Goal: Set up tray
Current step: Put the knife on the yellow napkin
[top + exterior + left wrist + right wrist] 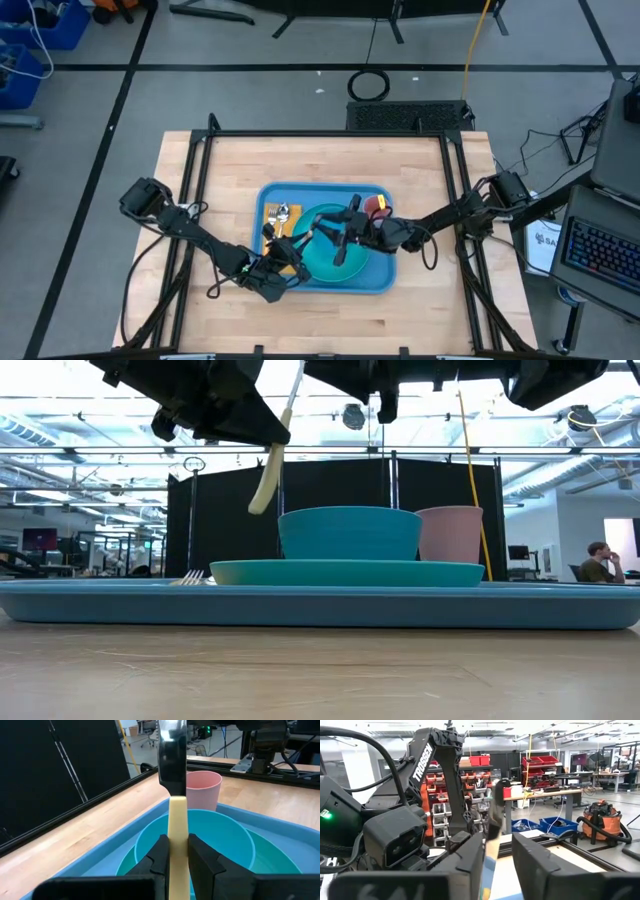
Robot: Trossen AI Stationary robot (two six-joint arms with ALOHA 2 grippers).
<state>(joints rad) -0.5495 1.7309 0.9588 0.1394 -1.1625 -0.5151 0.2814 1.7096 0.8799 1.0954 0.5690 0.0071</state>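
The tray (272, 195), light-blue plastic, a rounded rectangle with a low raised rim, lies flat at the tabletop's centre, long sides running three to nine o'clock, loaded with tableware.

I see a grey floor (90, 200) crossed by dark tape lines around the wooden worktop (420, 310). Behind it stand black curtain panels (225, 520) under bright ceiling lights, and a person (598, 563) sits at a desk far off. Shelves with red bins (540, 762) line the workshop beyond.
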